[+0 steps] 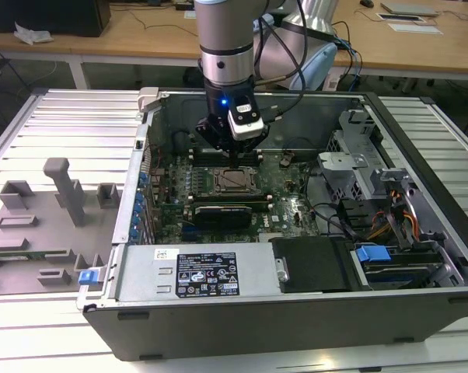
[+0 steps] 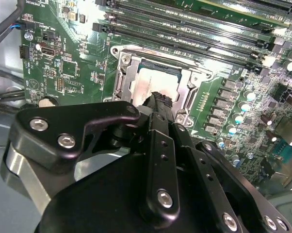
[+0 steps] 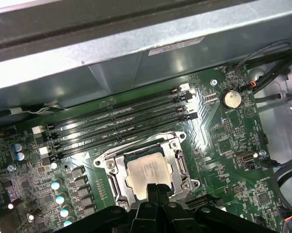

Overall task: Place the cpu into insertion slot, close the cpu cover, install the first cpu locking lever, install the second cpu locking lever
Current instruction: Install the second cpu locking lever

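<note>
The cpu [image 3: 148, 172] lies flat in the insertion slot [image 1: 235, 180], its pale metal face up; in the second wrist view the cpu [image 2: 153, 81] is partly hidden behind the fingers. The silver cpu cover [image 3: 179, 162] lies down around it, framing the chip through its window, and the cpu cover [image 2: 128, 77] looks the same in the second wrist view. A thin wire lever [image 3: 136, 145] runs along the socket's far edge. My gripper [image 3: 154, 189] is shut, nothing visible between its fingers, tips just above the cpu's near edge. From outside, the gripper [image 1: 232, 159] hangs directly over the socket.
Black memory slots [image 3: 121, 116] run beside the socket. A long black card [image 1: 226, 211] lies just in front of it. The case walls [image 1: 242, 311] ring the motherboard, with cables and a drive cage [image 1: 374, 202] on the exterior view's right. A grey fixture tray [image 1: 32, 225] sits outside on the exterior view's left.
</note>
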